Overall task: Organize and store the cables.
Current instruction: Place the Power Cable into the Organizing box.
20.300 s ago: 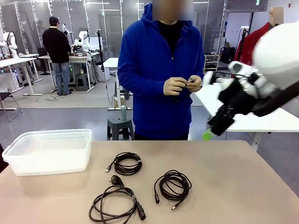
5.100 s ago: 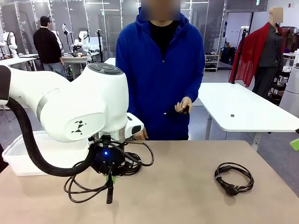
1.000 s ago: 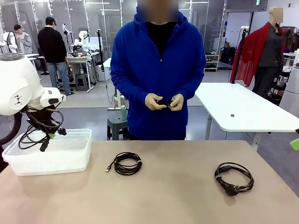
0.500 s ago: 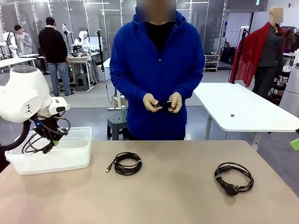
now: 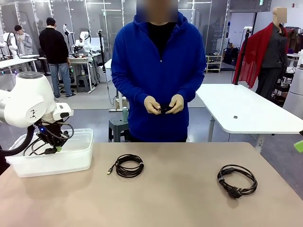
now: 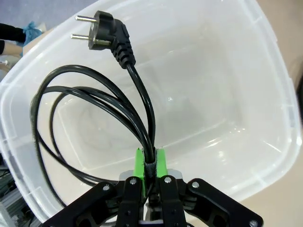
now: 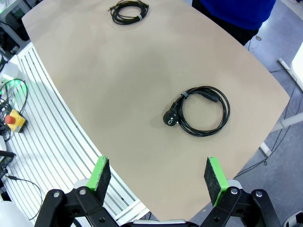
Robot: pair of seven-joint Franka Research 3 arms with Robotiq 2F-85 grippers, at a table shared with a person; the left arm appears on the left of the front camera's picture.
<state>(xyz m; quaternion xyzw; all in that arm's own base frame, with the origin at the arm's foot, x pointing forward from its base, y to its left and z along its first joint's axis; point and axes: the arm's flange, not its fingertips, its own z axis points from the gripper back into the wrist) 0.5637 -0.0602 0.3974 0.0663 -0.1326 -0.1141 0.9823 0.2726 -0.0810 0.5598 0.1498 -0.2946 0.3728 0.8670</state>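
Note:
My left gripper (image 6: 150, 163) is shut on a thick black cable (image 6: 90, 104) with a two-pin power plug, and holds its loops over the inside of the clear plastic bin (image 6: 246, 118). From the front, that gripper (image 5: 54, 147) hangs low over the bin (image 5: 71, 163) with the cable (image 5: 40, 144) dangling into it. A small coiled cable (image 5: 128, 166) lies mid-table, and a thicker coiled cable (image 5: 236, 178) with a plug lies at the right. My right gripper (image 7: 156, 179) stands open high above the table, off to the right of the thicker coil (image 7: 201, 111). The person holds a small dark object (image 5: 164, 106) in both hands.
The person in a blue hoodie (image 5: 158, 66) stands at the table's far edge. The bin sits at the table's left end. The beige tabletop (image 5: 180, 198) is bare between the two coils. The floor and a white slatted rail (image 7: 42, 142) lie beyond the near edge.
My left arm has come down with the power cable, from above the bin to low inside its rim. The person's hands keep working the small dark object. The two coils on the table have not moved.

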